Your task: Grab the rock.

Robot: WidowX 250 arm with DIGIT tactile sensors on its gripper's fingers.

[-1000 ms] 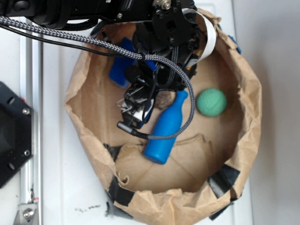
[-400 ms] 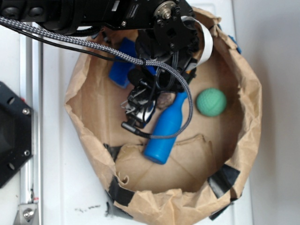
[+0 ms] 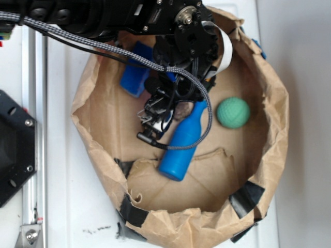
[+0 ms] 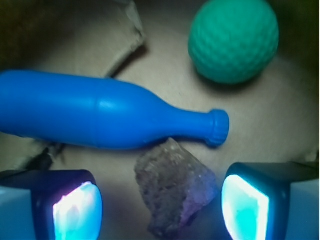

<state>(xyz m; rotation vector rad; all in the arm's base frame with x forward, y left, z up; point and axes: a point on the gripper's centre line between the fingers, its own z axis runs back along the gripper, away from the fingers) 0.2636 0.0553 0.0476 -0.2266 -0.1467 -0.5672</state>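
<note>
— Between the spread fingers of the gripper (image 4: pixel 160 202), at six o'clock in the wrist view, sits the rock (image 4: pixel 175 187). Close now?

— Lower first; keep clear of the blue bottle (image 4: pixel 107 117) touching it at twelve.

— Surroundings?

— A brown paper bag (image 3: pixel 95 124) on a white desk (image 3: pixel 67 206); green ball (image 4: pixel 233 40) at one o'clock.

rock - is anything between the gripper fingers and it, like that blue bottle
Nothing visible does. The rough brown-grey rock lies between the open gripper fingers. The blue plastic bottle lies just beyond it, its neck close to the rock's far edge.
</note>
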